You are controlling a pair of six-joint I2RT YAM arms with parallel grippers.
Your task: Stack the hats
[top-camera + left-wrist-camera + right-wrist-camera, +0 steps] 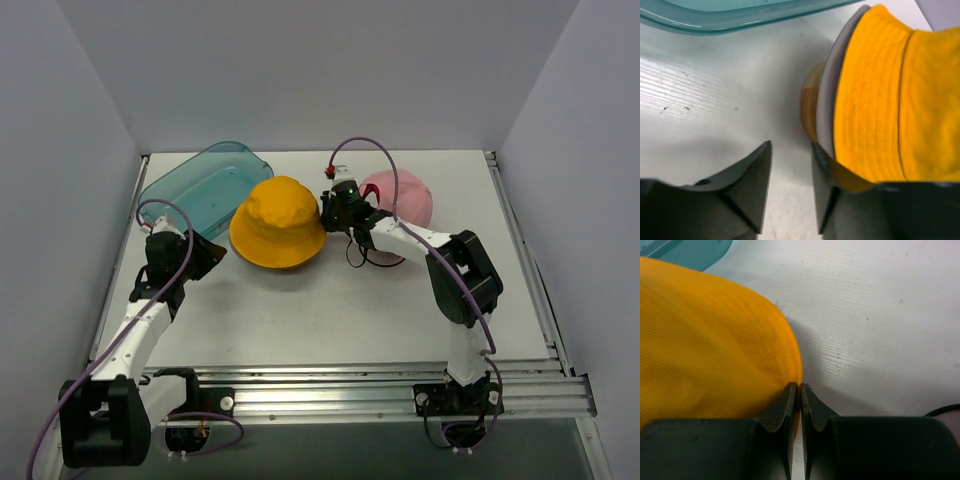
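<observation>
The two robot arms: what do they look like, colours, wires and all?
Both the left arm and right arm are slim white tubes linked by chunky black joints, on black bases. A purple cable loops along each one, with a red plug near the right wrist. The left gripper and right gripper each have two dark, wedge-shaped fingers.

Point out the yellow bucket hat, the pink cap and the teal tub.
yellow bucket hat (280,205): top external view, crown.
pink cap (415,200): top external view, crown.
teal tub (205,188): top external view, bare bottom.
</observation>
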